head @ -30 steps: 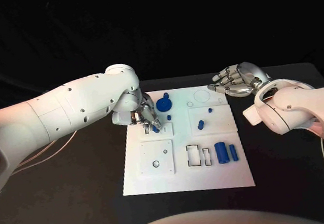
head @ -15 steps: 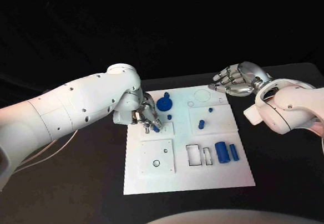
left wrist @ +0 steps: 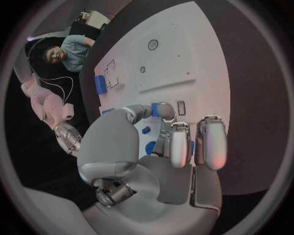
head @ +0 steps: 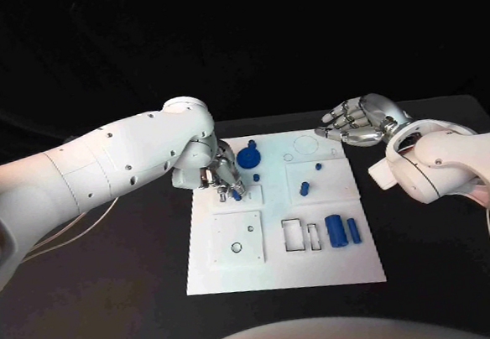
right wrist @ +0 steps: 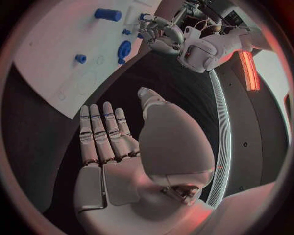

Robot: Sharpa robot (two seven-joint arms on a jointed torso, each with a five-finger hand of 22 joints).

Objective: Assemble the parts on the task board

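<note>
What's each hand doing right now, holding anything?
Left hand: pinching a small blue part over the task board.
Right hand: open, fingers apart, holding nothing, off the board's far right corner.

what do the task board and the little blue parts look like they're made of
The task board looks like matte white plastic or painted sheet: flat, even, no glare, thin cut outlines. The blue parts look like moulded or printed plastic: uniform saturated colour, dull sheen. Neither can be settled from looks alone.
</note>
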